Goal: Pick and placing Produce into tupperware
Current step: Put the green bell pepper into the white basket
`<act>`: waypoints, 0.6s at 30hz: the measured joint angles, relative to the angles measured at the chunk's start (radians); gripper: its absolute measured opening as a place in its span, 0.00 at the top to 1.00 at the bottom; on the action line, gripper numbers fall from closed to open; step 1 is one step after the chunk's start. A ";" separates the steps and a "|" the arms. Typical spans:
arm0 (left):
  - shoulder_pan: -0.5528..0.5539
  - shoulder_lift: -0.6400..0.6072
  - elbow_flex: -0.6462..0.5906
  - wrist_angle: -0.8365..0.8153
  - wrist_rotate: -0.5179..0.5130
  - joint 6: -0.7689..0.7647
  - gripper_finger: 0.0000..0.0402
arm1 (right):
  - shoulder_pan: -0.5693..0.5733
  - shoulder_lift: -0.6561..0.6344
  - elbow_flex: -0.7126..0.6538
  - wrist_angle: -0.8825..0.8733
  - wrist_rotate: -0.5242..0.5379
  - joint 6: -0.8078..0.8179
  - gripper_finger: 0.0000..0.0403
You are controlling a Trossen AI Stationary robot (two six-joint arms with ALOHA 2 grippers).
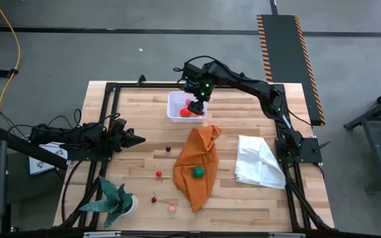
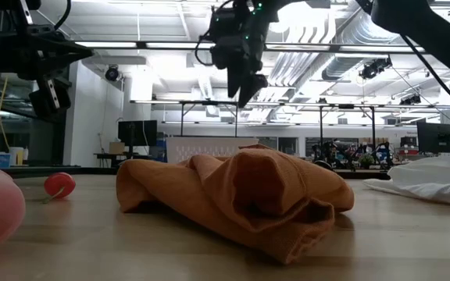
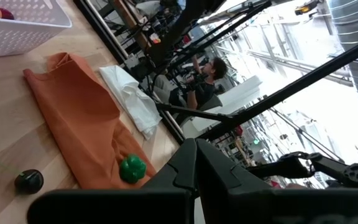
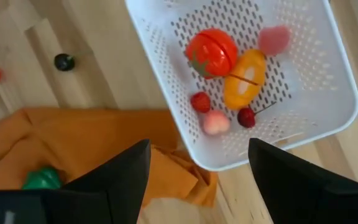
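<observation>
The white tupperware (image 1: 177,108) stands at the far middle of the table. In it lie a red tomato (image 4: 211,53), an orange fruit (image 4: 244,78), a pink piece (image 4: 273,38), a strawberry (image 4: 200,101), a peach (image 4: 215,122) and a cherry (image 4: 246,117). My right gripper (image 4: 197,180) hangs open above the tub, pointing down, with nothing between its fingers. A green piece (image 1: 198,172) lies on the orange cloth (image 1: 197,165). A dark piece (image 1: 168,149), a red one (image 1: 159,174), a cherry (image 1: 154,199) and a pink one (image 1: 172,209) lie on the bare wood. My left gripper (image 1: 136,139) waits shut at the table's left.
A white cloth (image 1: 260,162) lies crumpled at the table's right. A green spiky potted plant (image 1: 114,198) stands at the near left corner. A black frame runs along the table's edges. A person shows in the room beyond the table (image 3: 210,74).
</observation>
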 joint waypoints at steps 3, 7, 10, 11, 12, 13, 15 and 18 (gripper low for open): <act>0.000 0.000 0.000 0.000 0.000 0.000 1.00 | 0.018 -0.019 0.000 -0.009 0.001 -0.023 0.35; 0.000 0.000 0.000 0.000 0.000 0.000 1.00 | 0.044 -0.048 0.000 -0.010 0.001 -0.030 0.35; 0.000 0.000 0.000 0.000 0.000 0.000 1.00 | 0.062 -0.078 0.000 -0.013 0.001 -0.044 0.35; 0.000 0.000 0.000 0.000 0.000 0.000 1.00 | 0.068 -0.087 0.000 -0.013 0.001 -0.047 0.35; 0.000 0.000 0.000 0.000 0.000 0.000 1.00 | 0.073 -0.096 0.000 -0.014 0.001 -0.049 0.35; 0.000 0.000 0.000 0.000 0.000 0.000 1.00 | 0.079 -0.104 -0.001 -0.015 0.001 -0.051 0.36; 0.000 0.000 0.000 0.000 0.000 0.000 1.00 | 0.088 -0.123 -0.002 -0.021 0.001 -0.052 0.37; 0.000 0.000 0.000 0.000 0.000 0.000 1.00 | 0.101 -0.145 -0.002 -0.044 0.005 -0.048 0.41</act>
